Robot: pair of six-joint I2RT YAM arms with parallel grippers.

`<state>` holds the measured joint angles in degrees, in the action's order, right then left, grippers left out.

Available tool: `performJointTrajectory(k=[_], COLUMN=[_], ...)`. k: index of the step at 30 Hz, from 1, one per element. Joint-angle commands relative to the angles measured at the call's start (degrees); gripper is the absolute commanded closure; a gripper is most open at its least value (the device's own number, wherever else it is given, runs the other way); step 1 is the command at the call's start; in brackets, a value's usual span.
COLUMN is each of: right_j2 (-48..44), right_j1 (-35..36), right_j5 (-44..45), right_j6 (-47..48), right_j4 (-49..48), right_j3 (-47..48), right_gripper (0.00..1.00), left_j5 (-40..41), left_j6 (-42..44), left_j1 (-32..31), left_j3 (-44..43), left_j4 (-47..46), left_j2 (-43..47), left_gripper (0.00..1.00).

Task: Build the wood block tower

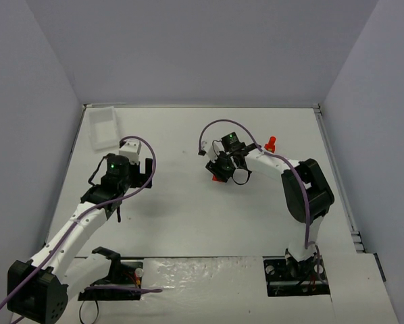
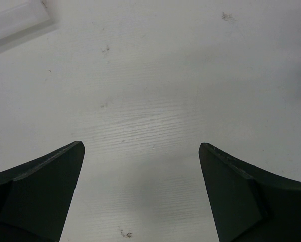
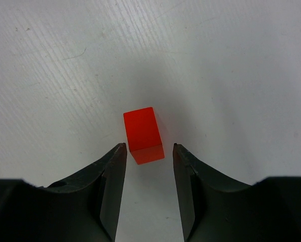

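While the wood block tower (image 1: 270,143) stands as a small upright red stack at about 2 o'clock from the middle of the table (image 1: 188,223), it reads as only partly built. It is too small in the overhead view to count its layers or make out a base.

Right gripper (image 3: 149,146): lowered over a loose red block (image 3: 142,130) lying on the table near the centre, at about 8 o'clock from the stack and well apart from it. Jaws partly open. The fingertips flank the near end of the block with a thin gap on each side, so no contact, and nothing is held yet. The block sits slightly skewed to the finger line.

Left gripper (image 2: 141,151): jaws spread wide, nothing between them, only bare table below. It hangs at about 9 o'clock from centre, near the clear tray (image 1: 104,127), which sits in the 10 o'clock far corner.

Progress, my judgement: early to middle. Done: a short stack is up. Left: close on this block, carry it toward 2 o'clock and seat it on the stack. No other loose pieces are visible, and the arms may be hiding some. Tray contents cannot be made out.
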<state>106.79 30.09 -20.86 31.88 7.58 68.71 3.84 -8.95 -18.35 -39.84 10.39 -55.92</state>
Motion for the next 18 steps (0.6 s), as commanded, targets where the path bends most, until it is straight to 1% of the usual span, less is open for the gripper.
performJointTrajectory(k=[1, 12, 15, 18], right_j2=[0.75, 1.45, 1.50, 1.47], right_j1=[0.24, 0.24, 0.20, 0.24], right_j5=[-1.02, -1.11, -0.97, -1.02], right_j6=[0.97, 1.73, 2.14, 2.53], right_j4=[0.47, 0.95, 1.09, 1.08], right_j3=[2.90, 3.84, 4.03, 4.20], right_gripper=[0.62, 0.65, 0.71, 0.81], left_j5=[-0.67, -0.76, -0.76, -0.78], left_j6=[0.95, 0.90, 0.95, 1.04], left_j1=[-0.11, -0.11, -0.11, -0.11], left_j3=[-0.92, -0.86, -0.86, -0.86], left_j4=[-3.45, -3.45, -3.45, -3.45], left_j2=[1.08, 1.13, 1.16, 1.17], left_gripper=[0.03, 0.03, 0.03, 0.03])
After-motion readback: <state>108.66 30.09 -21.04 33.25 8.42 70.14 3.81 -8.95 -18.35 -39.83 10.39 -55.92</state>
